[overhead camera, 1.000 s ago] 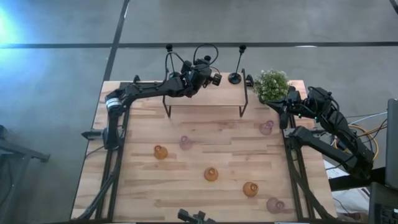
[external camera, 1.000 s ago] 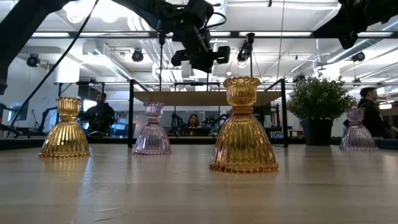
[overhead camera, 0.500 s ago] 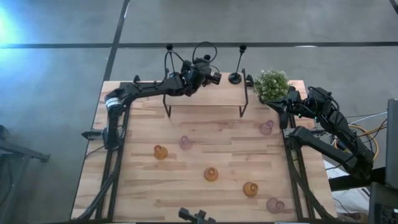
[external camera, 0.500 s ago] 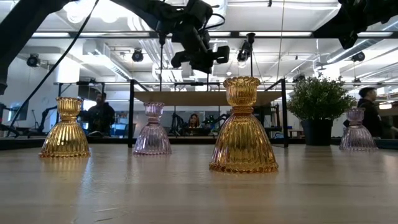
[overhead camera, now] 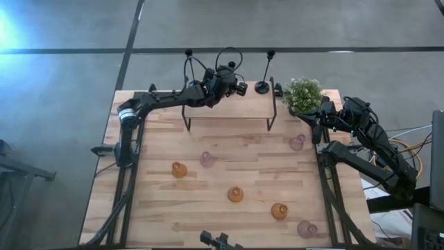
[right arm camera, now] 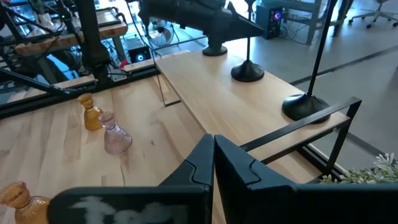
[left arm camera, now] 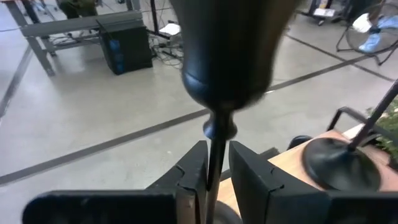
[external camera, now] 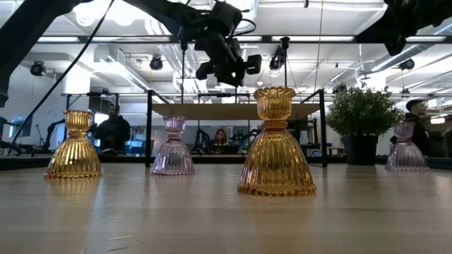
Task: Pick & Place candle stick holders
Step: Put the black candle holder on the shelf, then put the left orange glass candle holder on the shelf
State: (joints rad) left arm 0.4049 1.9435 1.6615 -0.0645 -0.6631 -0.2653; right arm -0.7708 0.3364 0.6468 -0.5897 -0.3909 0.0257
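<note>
A black candle stick holder stands on the wooden shelf (overhead camera: 229, 104). Its thin stem (left arm camera: 214, 149) rises between the fingers of my left gripper (left arm camera: 217, 171), its cup (left arm camera: 230, 50) sits above them, and its round base (right arm camera: 216, 48) rests on the shelf top. My left gripper (overhead camera: 225, 78) reaches over the shelf's far side, fingers slightly apart. Two more black holders (right arm camera: 247, 73) (right arm camera: 306, 107) stand near the shelf's two ends. Several squat glass holders, amber (overhead camera: 236, 194) and pink (overhead camera: 207, 159), stand on the table. My right gripper (right arm camera: 213, 152) waits shut near the table's right edge. My left gripper has its two fingers on either side of the black holder's stem (left arm camera: 214, 163), just under the cup, coming almost level from the table's near side. A narrow gap shows beside one finger (left arm camera: 249, 177). Whether the other finger (left arm camera: 194, 171) touches the stem, I cannot tell.
A bushy green plant (overhead camera: 302, 94) stands at the shelf's right end, close to my right arm. The glass holders are scattered over the middle and near right of the table (overhead camera: 152, 201), with one pink holder (overhead camera: 297, 142) near the right edge. People sit in the room beyond.
</note>
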